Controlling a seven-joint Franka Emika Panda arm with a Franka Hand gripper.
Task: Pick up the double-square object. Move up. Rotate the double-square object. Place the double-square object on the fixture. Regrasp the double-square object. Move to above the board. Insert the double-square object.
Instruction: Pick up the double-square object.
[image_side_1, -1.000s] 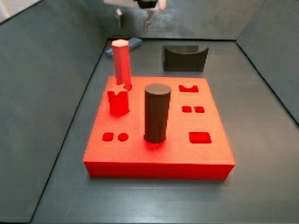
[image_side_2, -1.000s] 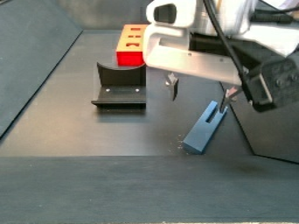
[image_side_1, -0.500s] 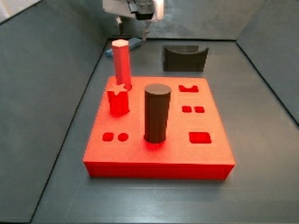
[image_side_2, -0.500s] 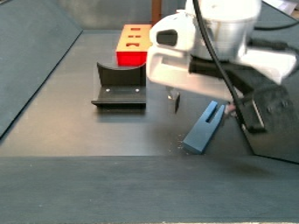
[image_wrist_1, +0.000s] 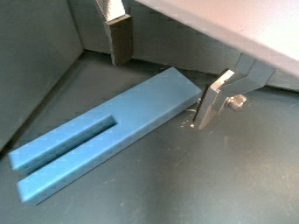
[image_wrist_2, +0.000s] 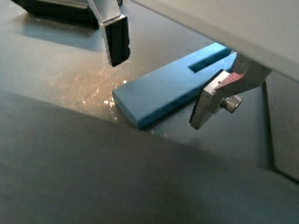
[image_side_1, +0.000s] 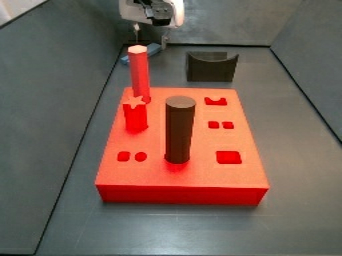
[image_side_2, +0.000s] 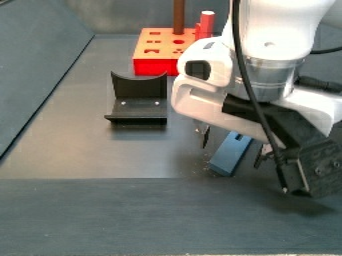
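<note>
Comparing with a second ago, I see the gripper (image_wrist_1: 163, 79) has dropped from above the floor to the slim blue-grey double-square object (image_wrist_1: 105, 144), which lies flat on the dark floor, well apart from the board. In both wrist views the flat silver fingers (image_wrist_2: 115, 35) stand wide open, one on each side of the bar's end and not yet touching it. In a side view the arm now hides part of the double-square object (image_side_2: 230, 152). The small dark notched fixture (image_side_2: 136, 98) sits empty nearby, with the thick red board (image_side_1: 181, 140) beyond. I judge the pick-up is about to start: closing comes next.
</note>
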